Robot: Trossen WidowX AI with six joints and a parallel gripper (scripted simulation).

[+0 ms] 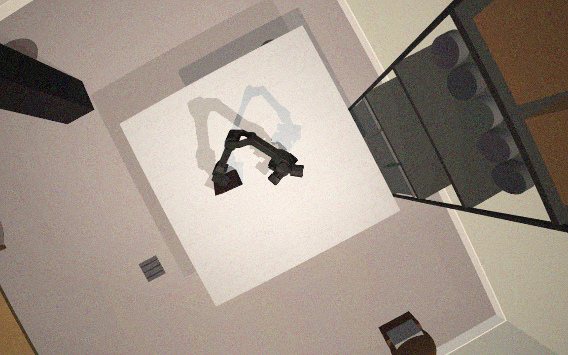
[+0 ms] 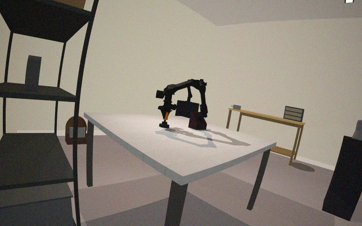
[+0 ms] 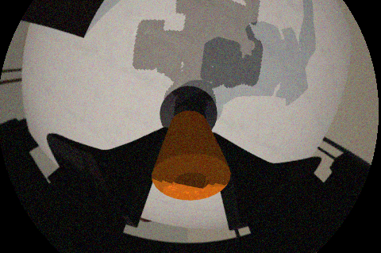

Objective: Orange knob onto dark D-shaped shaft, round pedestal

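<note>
The orange knob [image 2: 166, 115] [image 3: 190, 142] is upright between the fingers of my gripper [image 2: 165, 117] [image 3: 189, 134], which is shut on it. The round dark pedestal [image 2: 164, 126] [image 3: 167, 110] stands on the table directly below. The knob's lower end is over the dark shaft [image 2: 164, 121], with a dark stretch showing between the knob and the pedestal's base, so the knob is not down on the pedestal. Whether the knob touches the shaft's top cannot be told. The shaft's flat side is hidden. In the top view the arm hides the knob and pedestal.
The arm's dark base block [image 1: 233, 183] [image 2: 197, 121] [image 3: 65, 5] stands on the white table [image 1: 303, 238] [image 2: 182, 157]. Shadows of the arm fall across the table top. A dark shelf rack [image 1: 431, 132] [image 2: 33, 91] stands beyond the table's edge.
</note>
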